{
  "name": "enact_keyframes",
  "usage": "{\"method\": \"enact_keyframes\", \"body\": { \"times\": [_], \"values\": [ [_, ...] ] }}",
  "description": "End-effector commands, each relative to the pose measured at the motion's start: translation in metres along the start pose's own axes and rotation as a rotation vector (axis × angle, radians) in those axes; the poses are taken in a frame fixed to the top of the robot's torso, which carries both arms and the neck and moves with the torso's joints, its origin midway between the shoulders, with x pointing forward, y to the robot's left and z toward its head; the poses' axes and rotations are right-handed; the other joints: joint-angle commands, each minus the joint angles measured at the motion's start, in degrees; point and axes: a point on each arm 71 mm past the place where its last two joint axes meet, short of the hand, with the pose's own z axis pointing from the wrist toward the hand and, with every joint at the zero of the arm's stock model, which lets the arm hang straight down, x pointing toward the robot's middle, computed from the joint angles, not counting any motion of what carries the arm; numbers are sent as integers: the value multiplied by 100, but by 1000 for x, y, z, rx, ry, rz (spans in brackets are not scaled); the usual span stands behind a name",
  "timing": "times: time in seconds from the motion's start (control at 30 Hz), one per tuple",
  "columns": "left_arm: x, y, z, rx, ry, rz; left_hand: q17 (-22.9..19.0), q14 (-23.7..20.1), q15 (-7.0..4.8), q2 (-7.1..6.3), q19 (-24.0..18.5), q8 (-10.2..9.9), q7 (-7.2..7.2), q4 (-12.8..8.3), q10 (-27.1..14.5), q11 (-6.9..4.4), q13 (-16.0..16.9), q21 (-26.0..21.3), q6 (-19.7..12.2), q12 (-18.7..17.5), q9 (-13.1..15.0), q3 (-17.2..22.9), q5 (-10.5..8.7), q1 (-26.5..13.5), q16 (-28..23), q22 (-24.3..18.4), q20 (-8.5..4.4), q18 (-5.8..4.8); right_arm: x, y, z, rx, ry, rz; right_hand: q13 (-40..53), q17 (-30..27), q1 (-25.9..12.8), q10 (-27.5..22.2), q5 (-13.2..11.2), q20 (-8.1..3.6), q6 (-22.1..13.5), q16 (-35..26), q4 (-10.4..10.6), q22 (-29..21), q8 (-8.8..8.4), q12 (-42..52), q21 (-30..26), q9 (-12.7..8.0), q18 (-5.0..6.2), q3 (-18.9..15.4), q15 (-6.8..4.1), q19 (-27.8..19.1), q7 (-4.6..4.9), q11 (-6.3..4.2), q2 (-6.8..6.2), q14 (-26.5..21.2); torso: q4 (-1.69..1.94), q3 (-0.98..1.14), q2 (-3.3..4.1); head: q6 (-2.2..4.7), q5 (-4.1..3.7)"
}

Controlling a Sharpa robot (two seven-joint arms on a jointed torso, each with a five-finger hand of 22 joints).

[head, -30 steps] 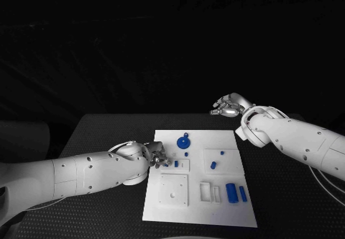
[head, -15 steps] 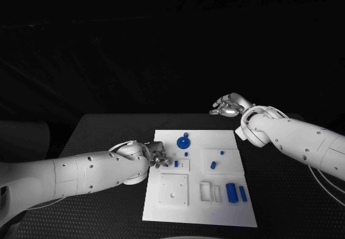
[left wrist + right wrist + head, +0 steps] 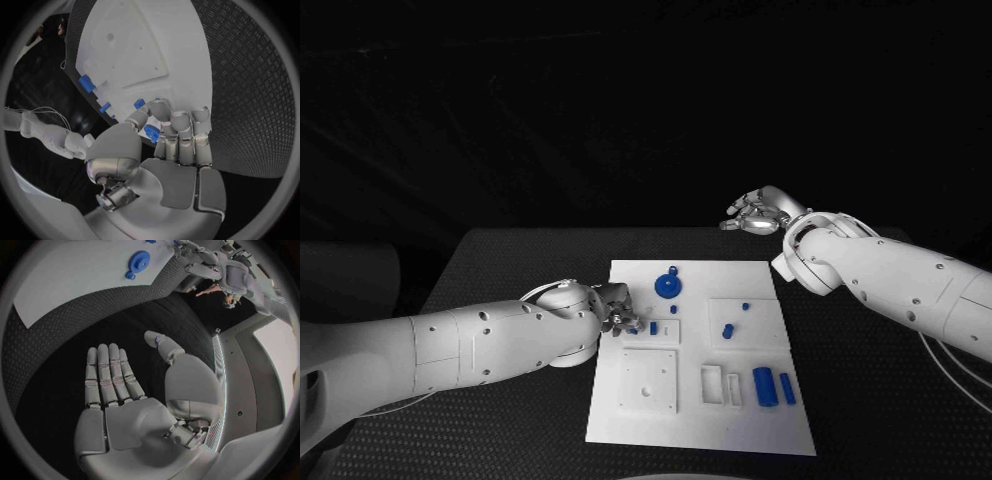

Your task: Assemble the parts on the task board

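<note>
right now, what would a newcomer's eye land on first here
The white task board in the middle of the black table, dotted with small blue parts, the round blue disc near its far edge standing out. Next, the left hand at the board's left edge, pinching a small blue part. The right hand hangs open beyond the board's far right corner.

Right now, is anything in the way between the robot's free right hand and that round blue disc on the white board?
Nothing visible does. The right hand is open above bare black table, and the round blue disc lies uncovered on the task board nearer and to the left of it.
</note>
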Motion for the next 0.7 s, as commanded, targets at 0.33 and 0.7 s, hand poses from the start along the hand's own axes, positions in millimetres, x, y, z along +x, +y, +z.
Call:
{"method": "enact_keyframes", "body": {
  "times": [0.33, 0.7],
  "values": [
    [9, -1, 2, -10, 51, 21, 19, -12, -31, -324, 27, -36, -209, 304, 4, -17, 36, 19, 247, -48, 18, -41, -95, -336, -2, 91, -649, 17, 1, 1, 0, -9, 10, 1, -10, -9, -12, -23, 27, 29, -42, 30, 36, 7, 30, 29, -31, -8, 5, 0, 11, -2, 146, -3, 35, -43, 5, 1, -1, 15, -20],
    [9, 1, 2, -13, 54, 23, 31, -11, -42, -569, 28, -39, -215, 432, 7, -24, 63, 20, 248, -60, 36, -27, -159, -403, -5, 93, -657, 33, 0, 0, 0, -7, 10, 0, -17, -14, -18, -24, 28, 31, -42, 34, 41, 10, 31, 33, -33, -9, 6, -2, 11, -2, 146, -3, 34, -45, 3, -3, 1, 5, -30]
  ]
}}
